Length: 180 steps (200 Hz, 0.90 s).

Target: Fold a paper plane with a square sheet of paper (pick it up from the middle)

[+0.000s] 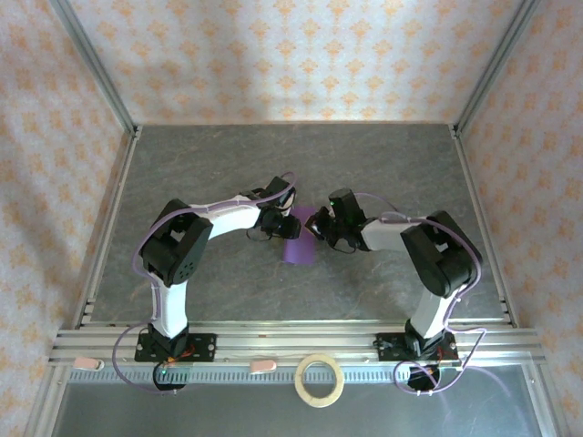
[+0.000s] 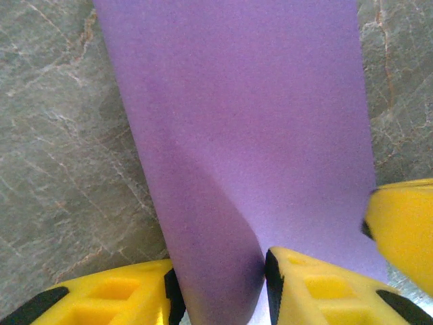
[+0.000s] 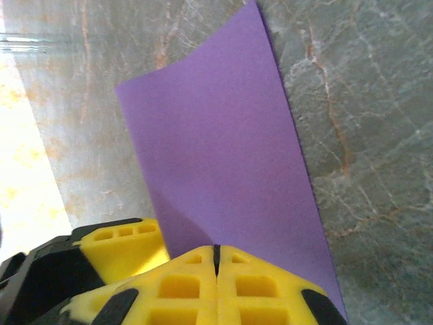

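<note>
2 arms meet over the middle of the grey table (image 1: 228,164). Between them is 1 square sheet of paper (image 1: 299,250), purple and bowed up off the surface. On the left, the left gripper (image 2: 216,288) has its 2 yellow jaws partly apart, astride a raised fold of the sheet. On the right, the right gripper (image 3: 216,256) has its 2 jaws pressed together at the sheet's edge; whether paper is nipped there I cannot tell. 1 tan tape ring (image 1: 300,381) lies between the arm bases.
</note>
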### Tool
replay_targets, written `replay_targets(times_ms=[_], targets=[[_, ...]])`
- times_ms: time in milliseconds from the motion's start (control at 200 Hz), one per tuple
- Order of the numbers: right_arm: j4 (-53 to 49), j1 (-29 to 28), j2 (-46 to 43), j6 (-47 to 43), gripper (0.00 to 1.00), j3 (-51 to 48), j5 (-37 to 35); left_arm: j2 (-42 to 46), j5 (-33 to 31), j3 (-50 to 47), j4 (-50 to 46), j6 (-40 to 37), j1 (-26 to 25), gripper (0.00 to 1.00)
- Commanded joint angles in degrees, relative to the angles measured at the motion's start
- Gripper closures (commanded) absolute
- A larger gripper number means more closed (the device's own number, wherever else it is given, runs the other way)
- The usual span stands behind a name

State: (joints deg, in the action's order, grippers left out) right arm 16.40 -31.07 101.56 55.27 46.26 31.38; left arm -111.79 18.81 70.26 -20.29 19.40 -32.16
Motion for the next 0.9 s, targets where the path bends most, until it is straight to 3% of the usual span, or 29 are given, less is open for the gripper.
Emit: replay_targets(times_ms=[0,175,450,716,896], targets=[[-2.0,-0.3,1.6,-1.2,1.0,2.1,0.0,-5.7,-7.4,-2.1,1.8,-1.1,1.7,0.56],[-2.8,-0.4,3.1,-1.8,1.0,1.9,0.4,-5.8,-7.3,-2.1,1.9,-1.1,1.7,0.56],[-12.0,-0.2,4.4,-7.3,1.0,-0.1,-4.3,-4.1,-4.8,-2.3,2.6,0.3,1.7,0.54],[-18.1,1.9,4.3,-17.9,1.0,1.6,-2.2,6.3,0.1,-2.3,4.8,6.1,2.2,0.37],[-20.8,4.7,3.3,-26.4,1.0,1.7,-0.9,13.3,3.0,-6.4,9.2,10.6,4.5,0.36]])
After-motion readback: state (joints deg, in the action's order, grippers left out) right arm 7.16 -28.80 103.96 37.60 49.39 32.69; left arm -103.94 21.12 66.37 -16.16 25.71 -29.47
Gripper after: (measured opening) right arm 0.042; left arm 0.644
